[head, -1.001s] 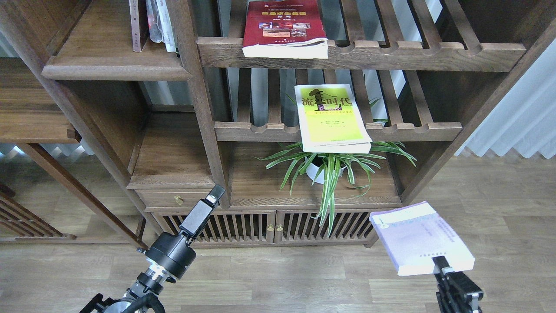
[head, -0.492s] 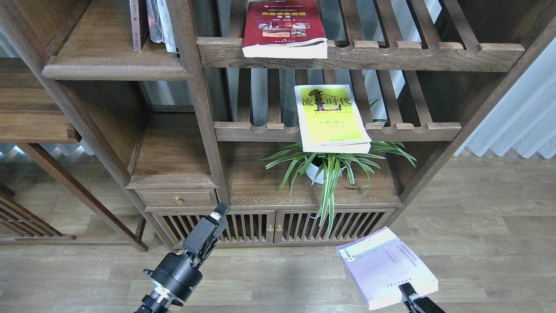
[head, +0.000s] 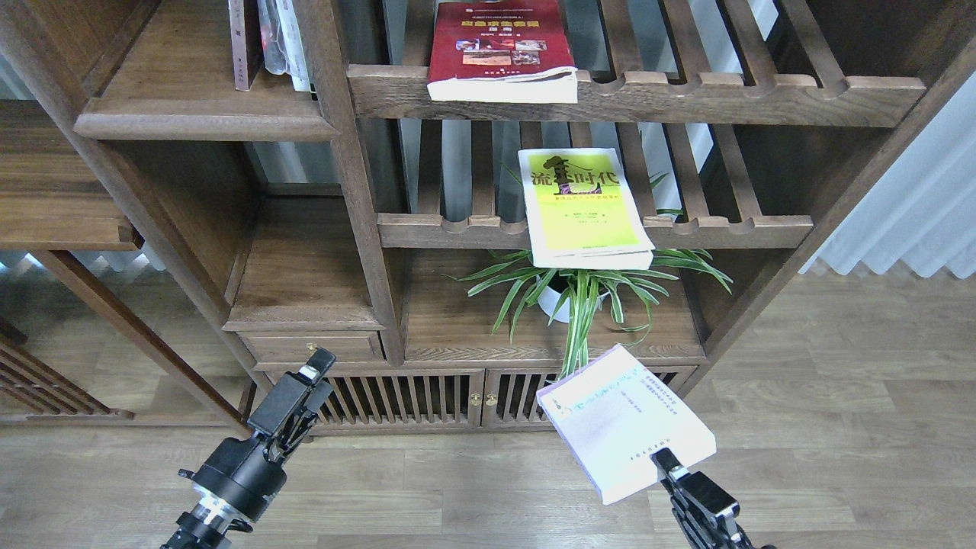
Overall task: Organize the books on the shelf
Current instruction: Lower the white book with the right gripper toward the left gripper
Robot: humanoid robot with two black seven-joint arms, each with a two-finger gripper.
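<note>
Lavender-white and held out over the floor, the paperback is pinched at the middle of its near edge by the right gripper, tilted and well short of any shelf, so this book is in transit and not yet placed. The dark red book lies flat on the upper slatted rack, its pages overhanging the notched front rail, and the yellow-green book lies flat on the lower slatted rack, likewise jutting past the rail above the spider plant. Neither has reached the solid shelf at upper left, where a few volumes already stand upright against the post. By my reading the task is at an early stage: one book in hand, two untouched, all three left to stand on that board. The left gripper hangs low in front of the cabinet's slatted doors and holds nothing; whether its fingers are spread or pressed together I cannot tell from this angle. The bookcase is dark-brown wood with a small brass-knobbed drawer; the floor is pale grey-brown planking, and a white pleated curtain hangs at the right.
</note>
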